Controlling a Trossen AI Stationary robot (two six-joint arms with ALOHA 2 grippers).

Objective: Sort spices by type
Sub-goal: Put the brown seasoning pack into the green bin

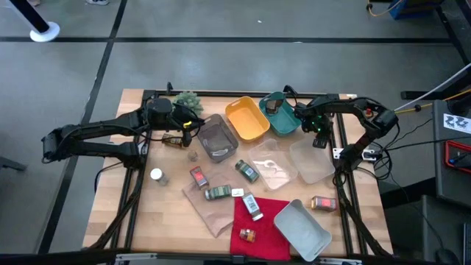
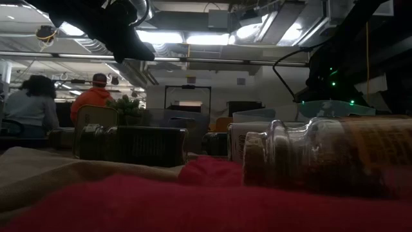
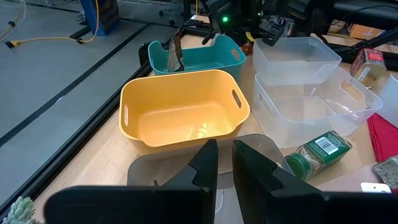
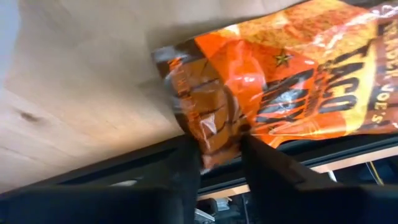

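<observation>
Spice jars and tins lie scattered on the table in the high view: a white-capped jar (image 1: 157, 175), a red tin (image 1: 199, 177), green jars (image 1: 247, 171) (image 1: 218, 193), a jar (image 1: 252, 207) on the red cloth, a red tin (image 1: 324, 203), and a brown jar (image 1: 176, 140). My right gripper (image 1: 320, 131), beside the teal tray (image 1: 280, 114), is closing on an orange taco-mix packet (image 4: 292, 68). My left gripper (image 3: 222, 165) hovers over the grey tray (image 1: 217, 136), fingertips almost together and holding nothing. My right gripper has the orange packet between its two fingers at one crumpled end (image 4: 211, 134). The rest of the packet stretches ahead of the fingers over the wooden table top. Whether it touches the table I cannot tell.
A yellow tray (image 3: 180, 112), the teal tray (image 3: 193, 56) and clear trays (image 3: 311, 106) stand in a row at the table's far side. A green-capped jar (image 3: 317, 152) lies near them. A spiky plant (image 1: 188, 99), brown paper (image 1: 210, 210) and a grey-blue tray (image 1: 305, 228) also lie there. People sit in the room behind.
</observation>
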